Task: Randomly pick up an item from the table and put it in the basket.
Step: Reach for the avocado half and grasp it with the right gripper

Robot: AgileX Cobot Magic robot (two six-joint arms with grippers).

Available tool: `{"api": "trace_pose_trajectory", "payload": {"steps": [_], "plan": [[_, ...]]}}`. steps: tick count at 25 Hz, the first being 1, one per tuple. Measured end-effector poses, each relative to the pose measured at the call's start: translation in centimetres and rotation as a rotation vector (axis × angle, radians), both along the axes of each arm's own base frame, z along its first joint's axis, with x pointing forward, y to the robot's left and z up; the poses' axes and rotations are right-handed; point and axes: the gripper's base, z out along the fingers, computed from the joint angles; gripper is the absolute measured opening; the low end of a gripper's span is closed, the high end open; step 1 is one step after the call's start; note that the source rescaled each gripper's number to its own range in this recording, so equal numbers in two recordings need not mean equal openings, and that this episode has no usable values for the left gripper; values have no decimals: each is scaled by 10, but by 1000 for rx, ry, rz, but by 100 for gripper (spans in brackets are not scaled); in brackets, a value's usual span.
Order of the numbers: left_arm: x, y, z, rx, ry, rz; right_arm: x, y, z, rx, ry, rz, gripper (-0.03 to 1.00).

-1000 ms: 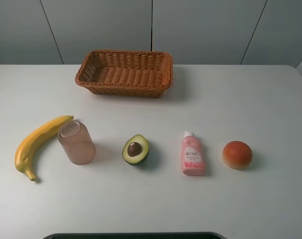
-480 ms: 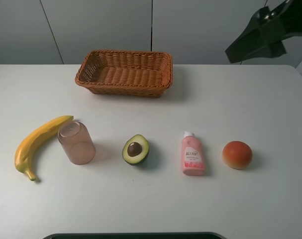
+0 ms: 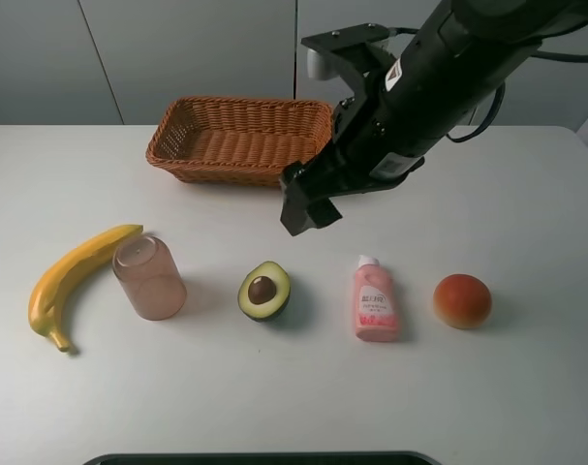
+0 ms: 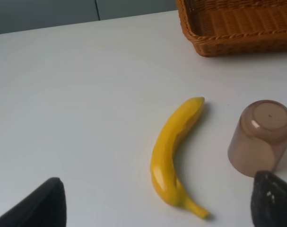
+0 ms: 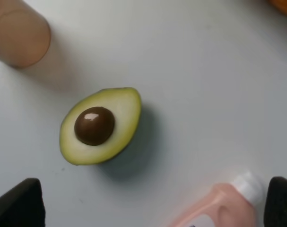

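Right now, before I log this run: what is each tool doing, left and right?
Left tool: open, holding nothing.
Right tool: open, holding nothing.

The high camera sits above the near edge of the bench (image 3: 526, 407), tilted down toward the far edge, far enough back to take in almost the whole top. The left wrist camera looks obliquely across the left part toward the far edge, near the banana (image 4: 166, 151), the cup (image 4: 260, 137) and a corner of the basket (image 4: 238, 33). The right wrist camera faces almost straight down, close over the avocado (image 5: 100, 125) and the bottle (image 5: 219, 208). The cup shows in all three views.
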Motion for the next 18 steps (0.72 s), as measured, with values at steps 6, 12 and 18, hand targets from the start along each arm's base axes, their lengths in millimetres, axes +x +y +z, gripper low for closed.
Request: {"api": "trace_pose_trajectory", "payload": {"steps": [6,12,18], "plan": [[0,0,0,0,0,0,-8,35,-43,-33,67,-22,100],[0,0,0,0,0,0,-3,48,-75,-5,140,-238,100],[0,0,0,0,0,0,-2,52,-84,6,175,-325,100]]}}
